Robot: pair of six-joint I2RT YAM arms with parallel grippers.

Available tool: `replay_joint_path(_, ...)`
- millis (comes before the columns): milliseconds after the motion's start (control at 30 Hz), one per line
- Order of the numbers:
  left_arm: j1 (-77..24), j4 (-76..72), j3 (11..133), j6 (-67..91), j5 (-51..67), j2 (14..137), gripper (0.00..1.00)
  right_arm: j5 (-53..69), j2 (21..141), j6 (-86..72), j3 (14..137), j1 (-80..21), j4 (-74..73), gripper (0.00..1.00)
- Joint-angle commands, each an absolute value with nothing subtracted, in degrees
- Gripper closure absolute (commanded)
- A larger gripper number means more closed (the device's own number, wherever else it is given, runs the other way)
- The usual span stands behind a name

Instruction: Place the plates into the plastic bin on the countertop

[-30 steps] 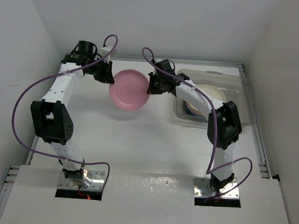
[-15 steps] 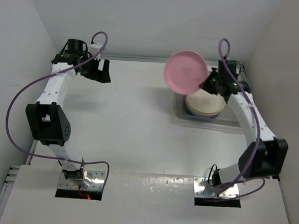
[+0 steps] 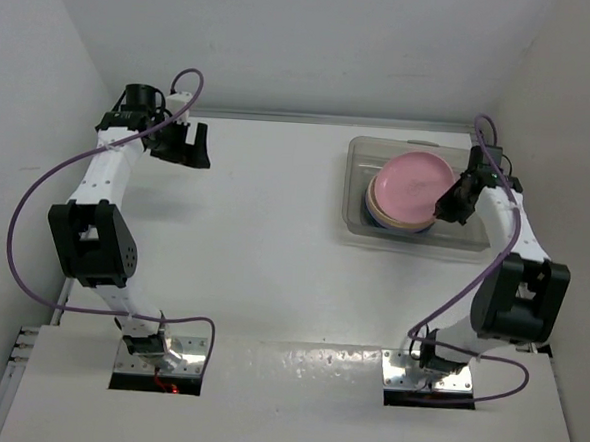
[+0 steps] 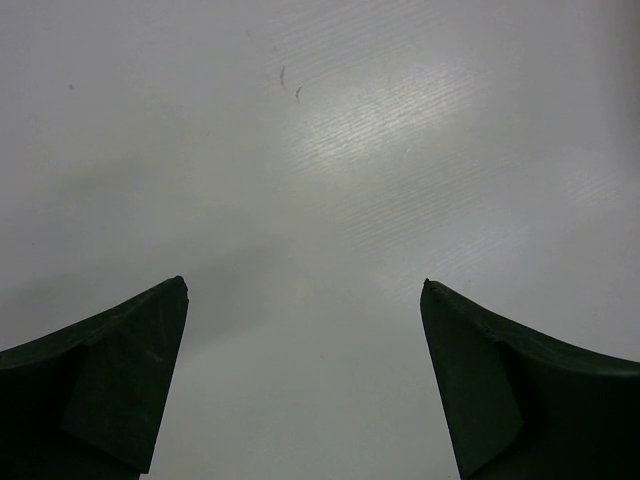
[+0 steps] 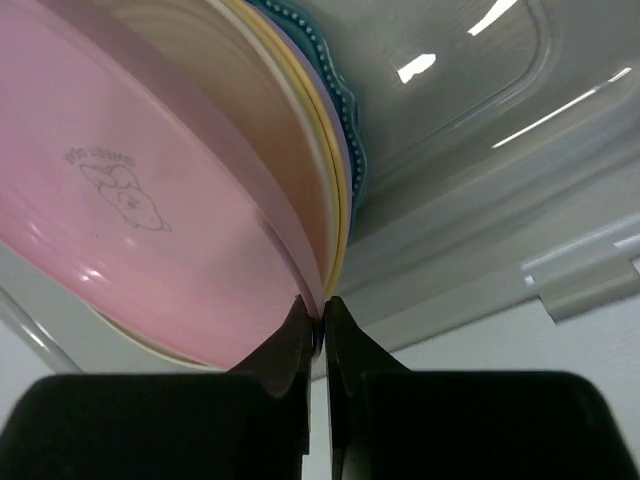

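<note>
Overhead view: the pink plate (image 3: 415, 180) lies uppermost on a stack of plates inside the plastic bin (image 3: 444, 240), which sits at the far right of the countertop (image 3: 264, 239); only slivers of cream and blue show beneath it
Right wrist view alone: the stack seen edge-on, with cream, yellow-orange and lavender rims under the pink one, then a teal plate (image 5: 345, 110) with a beaded edge; a small printed mark on the pink face; the clear bin wall behind
Left wrist view alone: bare white surface between two dark fingers
Right gripper (image 3: 454, 203): fingers drawn together on the right-hand rim of the pink plate, pinching it
Right arm: rises from its base along the right wall, elbow bent outward, wrist turned left over the bin's edge
Left gripper (image 3: 187, 146): fingers spread wide, holding nothing, above the far left of the countertop
Left arm: stretched away along the left wall, wrist turned right
</note>
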State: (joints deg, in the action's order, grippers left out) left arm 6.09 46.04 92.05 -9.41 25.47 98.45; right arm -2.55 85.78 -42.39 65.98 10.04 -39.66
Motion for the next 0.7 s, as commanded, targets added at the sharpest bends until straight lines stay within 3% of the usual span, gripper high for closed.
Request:
replay_joint_path(0, 6.1, 45.3, 91.8, -9.8, 26.5, 96.0, 0.01, -0.3, 89.6, -40.2, 70.0, 10.2, -39.4, 0.96)
replay_joint_path(233, 6.6, 45.3, 91.3, -10.4, 26.5, 95.4, 0.01, -0.5, 91.8, -39.5, 68.2, 10.2, -40.1, 0.71)
replay_joint_path(533, 6.6, 45.3, 91.3, -10.4, 27.0, 95.4, 0.01, 1.1, 92.7, -40.0, 67.1, 11.5, -38.1, 0.67)
replay_joint_path(633, 6.6, 45.3, 91.3, -10.4, 27.0, 96.0, 0.01, 0.6, 92.2, -38.2, 69.3, 10.8, -39.4, 0.49)
replay_joint_path(667, 6.6, 45.3, 91.3, -10.4, 27.0, 96.0, 0.01, -1.0, 90.6, -37.1, 70.3, 10.5, -39.7, 0.34)
